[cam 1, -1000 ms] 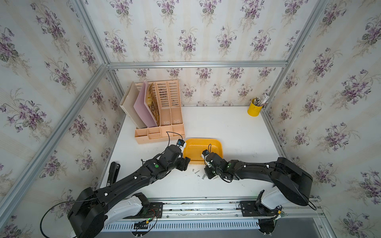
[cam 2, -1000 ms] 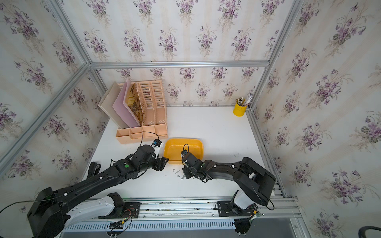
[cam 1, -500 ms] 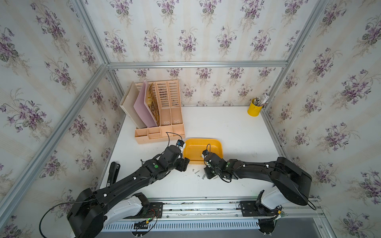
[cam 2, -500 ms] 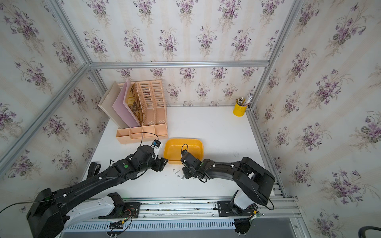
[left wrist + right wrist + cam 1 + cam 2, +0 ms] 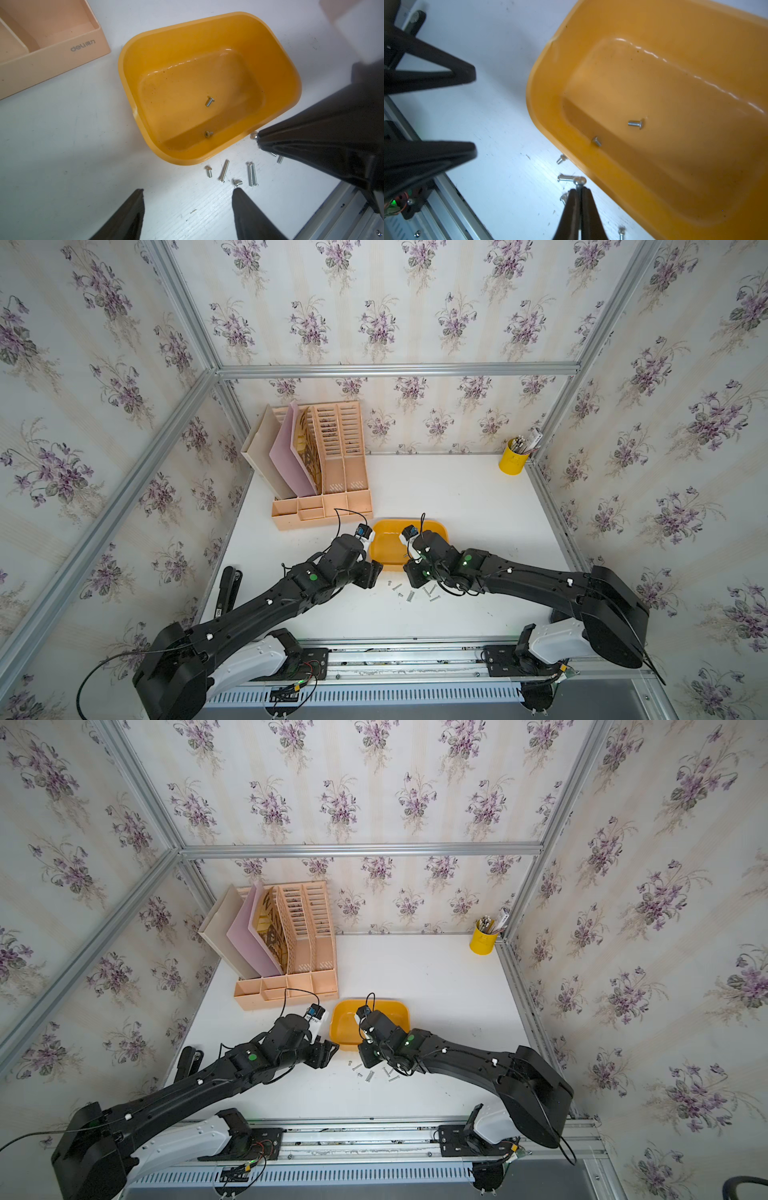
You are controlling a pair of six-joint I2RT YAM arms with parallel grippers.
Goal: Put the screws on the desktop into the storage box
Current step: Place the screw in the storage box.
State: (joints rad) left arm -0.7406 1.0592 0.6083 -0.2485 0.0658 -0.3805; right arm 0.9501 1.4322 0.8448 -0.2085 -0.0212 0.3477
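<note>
The yellow-orange storage box (image 5: pixel 384 549) (image 5: pixel 345 1025) (image 5: pixel 133 62) (image 5: pixel 546 87) sits mid-desktop with two screws (image 5: pixel 209 101) (image 5: pixel 635 124) inside. Several more screws (image 5: pixel 410 594) (image 5: pixel 369 1075) (image 5: pixel 224 172) lie on the white desktop (image 5: pixel 457 497) just in front of the box. My right gripper (image 5: pixel 414 581) (image 5: pixel 368 1060) (image 5: pixel 579 189) is shut on one screw (image 5: pixel 580 180), whose head sticks out past the fingertips beside the box's near rim. My left gripper (image 5: pixel 372 574) (image 5: pixel 328 1052) (image 5: pixel 187 190) is open over bare desktop, one fingertip (image 5: pixel 236 192) next to a short screw (image 5: pixel 238 182).
A peach file organizer (image 5: pixel 328 472) stands at the back left, its low front tray (image 5: pixel 41 52) close to the box. A yellow pen cup (image 5: pixel 513 458) is in the back right corner. A black tool (image 5: pixel 226 589) lies at the left edge. Aluminium rails (image 5: pixel 395 651) run along the front.
The right gripper has closed on a screw beside the box and its wrist has shifted slightly toward the box. The left arm has barely moved.
</note>
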